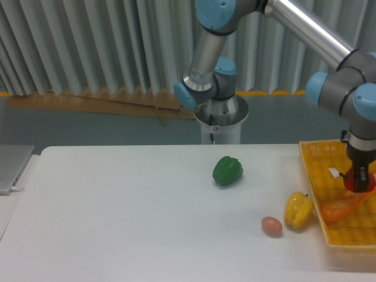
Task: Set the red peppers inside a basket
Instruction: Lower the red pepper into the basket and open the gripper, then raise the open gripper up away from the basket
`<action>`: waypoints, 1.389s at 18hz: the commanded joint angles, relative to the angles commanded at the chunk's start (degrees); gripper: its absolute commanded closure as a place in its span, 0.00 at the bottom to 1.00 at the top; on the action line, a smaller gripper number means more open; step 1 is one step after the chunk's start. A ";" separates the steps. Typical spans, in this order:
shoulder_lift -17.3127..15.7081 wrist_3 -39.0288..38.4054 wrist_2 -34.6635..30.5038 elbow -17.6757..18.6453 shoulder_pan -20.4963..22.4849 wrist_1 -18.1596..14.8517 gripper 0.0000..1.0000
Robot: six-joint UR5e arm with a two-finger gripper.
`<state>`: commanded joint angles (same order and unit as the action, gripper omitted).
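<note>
The yellow-orange woven basket (329,205) sits at the right edge of the table. My gripper (359,183) hangs inside it, pointing down, shut on the red pepper (358,184), of which much shows on both sides of the fingers. The pepper is low over the basket floor, right above the end of a baguette (342,206); whether it touches is unclear.
A green pepper (227,171) lies mid-table. A yellow pepper (298,210) and a brown egg (271,225) lie just left of the basket. A white tag (335,173) lies on the basket floor. The arm's base (220,117) stands behind the table; a grey laptop (12,167) is far left.
</note>
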<state>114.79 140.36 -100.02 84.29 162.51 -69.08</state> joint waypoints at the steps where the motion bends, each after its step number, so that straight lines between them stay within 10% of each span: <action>1: -0.17 0.00 0.17 0.00 0.00 0.00 0.32; 2: -0.52 0.09 0.61 0.17 0.00 0.00 0.01; 25: -8.52 -11.58 8.35 1.76 -7.99 -8.35 0.00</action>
<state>106.26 128.78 -91.67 86.04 154.52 -77.43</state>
